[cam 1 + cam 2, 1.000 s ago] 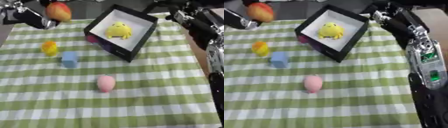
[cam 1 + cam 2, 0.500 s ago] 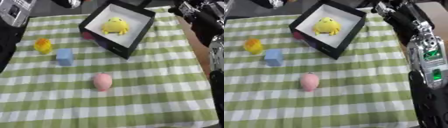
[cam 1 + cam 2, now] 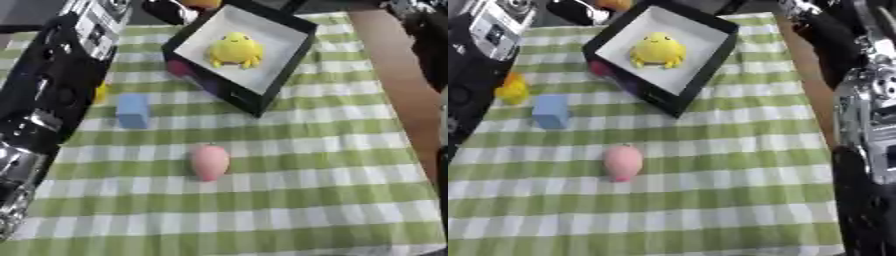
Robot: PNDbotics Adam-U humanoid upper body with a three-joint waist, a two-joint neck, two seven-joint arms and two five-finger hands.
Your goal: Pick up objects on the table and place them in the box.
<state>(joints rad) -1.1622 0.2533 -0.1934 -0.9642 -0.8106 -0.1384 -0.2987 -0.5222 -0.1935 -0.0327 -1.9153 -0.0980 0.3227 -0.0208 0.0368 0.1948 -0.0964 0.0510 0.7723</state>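
Green-checked cloth [image 3: 289, 195], objects scattered, black box [image 3: 715, 52] at the far side.
My left hand [image 3: 168, 9] is up by the box's far left corner with an orange-red fruit [image 3: 612, 4]; I cannot tell how its fingers sit. A yellow toy [image 3: 234, 50] lies in the box. A pink egg shape [image 3: 209, 161], blue block [image 3: 550, 111] and small yellow object [image 3: 512, 89] lie on the cloth.
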